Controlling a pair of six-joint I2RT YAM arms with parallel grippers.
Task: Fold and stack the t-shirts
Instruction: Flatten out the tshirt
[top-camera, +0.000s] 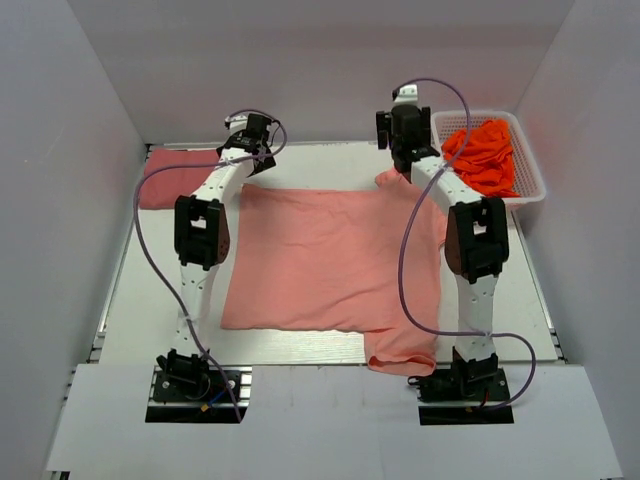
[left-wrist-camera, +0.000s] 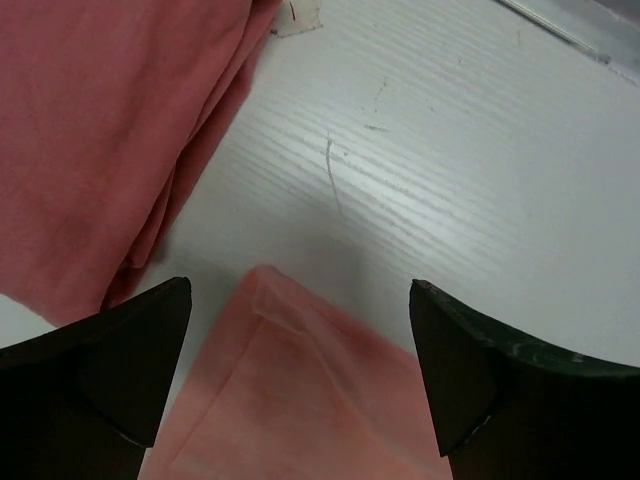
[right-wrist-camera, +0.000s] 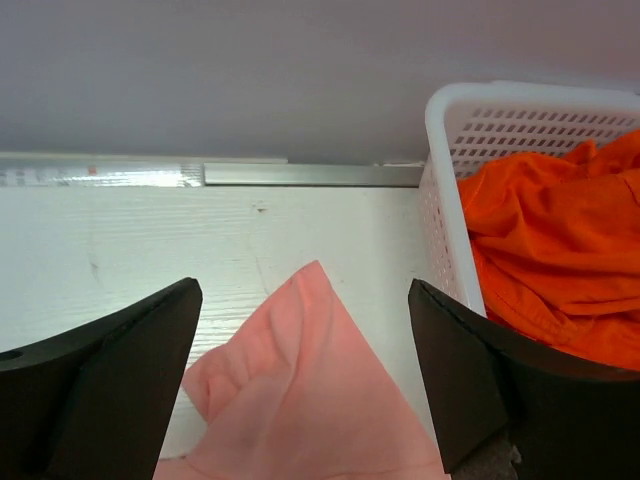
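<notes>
Top external view shows a white basket at the far right of the table, heaped with orange cloth. The pink shirt lies spread flat to the left of the basket and nearer the arm bases, one sleeve reaching the table's near edge and the other pointing toward the far edge. The red shirt lies well to the left of the basket, at the far left of the table, apart from the pink one.

The right gripper hangs just left of the basket, over the pink shirt's far sleeve. In the right wrist view its fingers stand wide apart with the pointed sleeve tip between them, not pinched. The basket wall is just beside the right finger.

The left gripper hangs farther left of the basket, between the two shirts, over the pink shirt's far left corner. In the left wrist view its fingers are also spread wide, a pink corner lying loose between them on the table. The red shirt fills that view's upper left, with a small white label at its edge.
</notes>
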